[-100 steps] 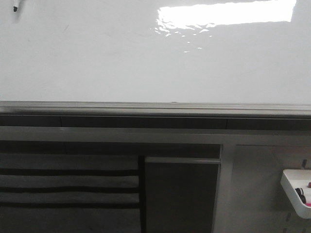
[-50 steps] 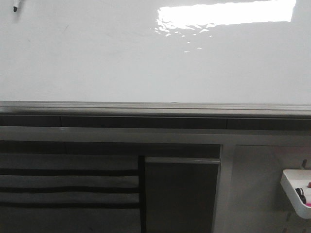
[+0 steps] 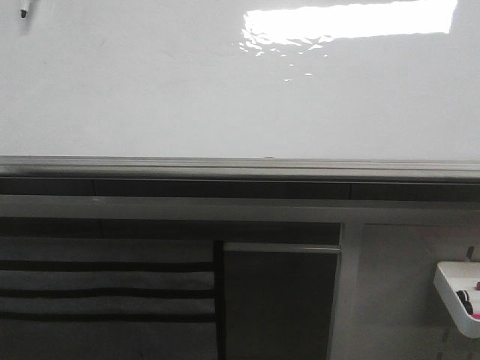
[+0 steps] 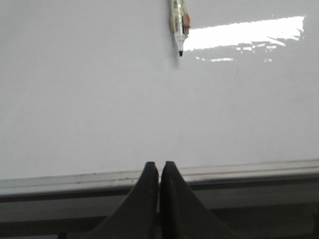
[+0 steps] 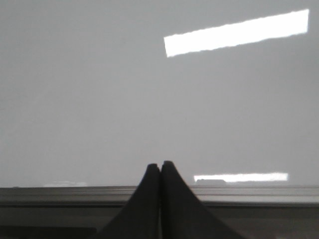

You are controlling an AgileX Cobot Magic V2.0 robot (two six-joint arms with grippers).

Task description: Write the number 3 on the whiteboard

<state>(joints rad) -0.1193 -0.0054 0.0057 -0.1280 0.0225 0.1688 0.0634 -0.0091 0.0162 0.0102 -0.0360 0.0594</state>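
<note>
Grippers idle before a blank board: the left gripper (image 4: 159,169), at bottom centre of its wrist frame, has its black fingers pressed together on nothing, and the right gripper (image 5: 160,169) sits the same way at bottom centre of its own frame, closed and empty. Just beyond both fingertips runs the grey rail (image 4: 239,172) along the foot of the whiteboard (image 4: 99,109), which fills the rest of each wrist frame and the upper half of the front view. A marker (image 4: 179,25) hangs tip-down at the top of the left wrist frame, right of centre and beside a bright light patch (image 4: 244,34); its nib also peeks in at the upper left corner of the front view. What holds it lies outside the frame. Whether the nib touches the board cannot be told. No stroke of the number 3 shows anywhere on the white surface. At the lower right edge of the front view, a small white tray (image 3: 450,289) of markers hangs below the board.

Judging by the clean board, writing has not begun. The next move likely calls for a pen secured in one gripper and its tip brought squarely against the board.
</note>
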